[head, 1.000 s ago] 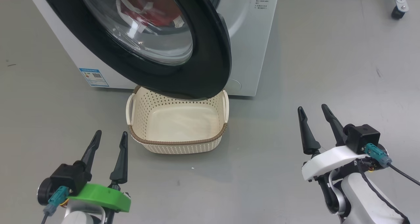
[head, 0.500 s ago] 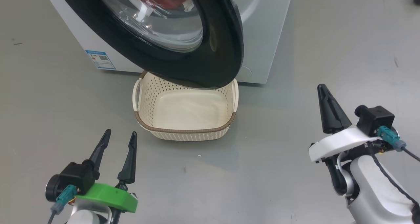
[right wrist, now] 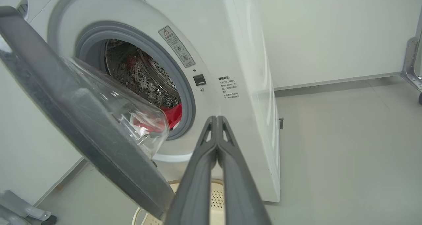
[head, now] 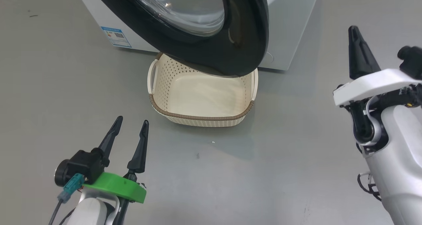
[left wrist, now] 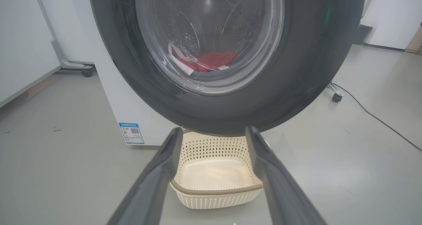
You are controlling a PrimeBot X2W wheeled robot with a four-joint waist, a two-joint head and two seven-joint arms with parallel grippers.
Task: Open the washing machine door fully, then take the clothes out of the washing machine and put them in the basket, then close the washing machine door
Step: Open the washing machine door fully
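Just left of the pinched-shut right gripper: washing machine door, ajar, clothes beyond in the drum. Door-opening step; calls for nudging it wider. Left gripper spread, empty, facing the basket.

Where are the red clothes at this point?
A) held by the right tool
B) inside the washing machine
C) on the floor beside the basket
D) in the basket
B: the clothes lie low inside the washing machine, behind the partly open washing machine door; the basket holds no fabric, and the right tool is shut on nothing.
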